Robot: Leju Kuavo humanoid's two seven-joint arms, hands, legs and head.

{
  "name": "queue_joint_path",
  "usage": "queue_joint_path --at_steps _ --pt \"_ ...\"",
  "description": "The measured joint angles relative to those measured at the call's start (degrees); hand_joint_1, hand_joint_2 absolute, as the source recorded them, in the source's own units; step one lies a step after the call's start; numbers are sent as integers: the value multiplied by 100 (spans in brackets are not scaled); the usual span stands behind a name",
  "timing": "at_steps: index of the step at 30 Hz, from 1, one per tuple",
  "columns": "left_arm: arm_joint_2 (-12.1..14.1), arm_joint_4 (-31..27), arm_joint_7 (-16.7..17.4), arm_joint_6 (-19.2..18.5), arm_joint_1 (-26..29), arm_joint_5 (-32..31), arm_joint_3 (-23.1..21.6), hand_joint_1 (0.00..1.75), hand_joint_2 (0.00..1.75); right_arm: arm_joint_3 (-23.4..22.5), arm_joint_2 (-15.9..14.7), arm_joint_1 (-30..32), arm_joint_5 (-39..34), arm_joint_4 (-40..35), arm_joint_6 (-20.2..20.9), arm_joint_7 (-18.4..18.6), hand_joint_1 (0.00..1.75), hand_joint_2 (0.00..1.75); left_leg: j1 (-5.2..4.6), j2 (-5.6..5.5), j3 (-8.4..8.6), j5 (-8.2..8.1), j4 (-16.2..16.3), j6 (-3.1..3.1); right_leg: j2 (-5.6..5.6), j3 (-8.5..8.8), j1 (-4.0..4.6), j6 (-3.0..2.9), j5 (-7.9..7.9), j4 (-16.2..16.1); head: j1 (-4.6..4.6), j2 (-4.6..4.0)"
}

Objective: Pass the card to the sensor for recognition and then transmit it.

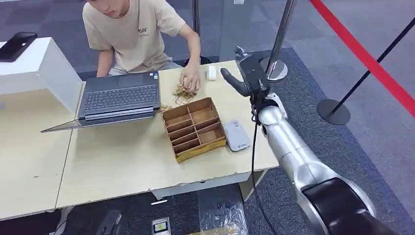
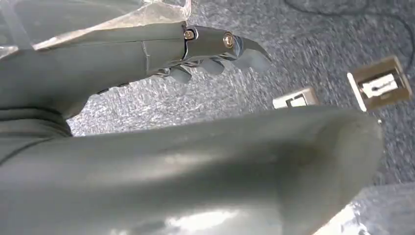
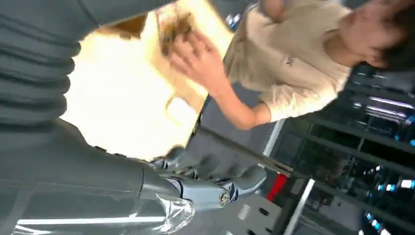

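Fingers spread and empty, right hand [image 1: 243, 73] raised over table [image 1: 127, 161] corner, arm extended.

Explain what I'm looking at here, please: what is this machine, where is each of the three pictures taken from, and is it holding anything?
It is a humanoid robot with silver arms. The head view looks down from its body at a wooden table. The right hand is raised beside the table's edge and appears to hold nothing. On the table lie an open laptop, a compartmented wooden box and a white card reader. A seated person's hand rests on small items behind the box. The other pictures come from wrist cameras: the left hand hangs over carpet, empty; the right-wrist picture is blurred.
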Motion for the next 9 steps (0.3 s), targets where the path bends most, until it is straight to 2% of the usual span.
queue_joint_path --at_steps 4,9 --pt "57 2 -35 114 74 79 52 0 0 -282 -85 835 -548 -1133 22 125 0 0 -1 -1 -1 -1 0 0 0 -2 0 1 -1 -2 -2 0" --pt "125 7 -129 227 160 138 131 0 0 -533 -140 1777 -849 -2468 0 142 0 0 0 2 0 -1 -1 0 1 -2 0 1 -1 -2 -2 0"
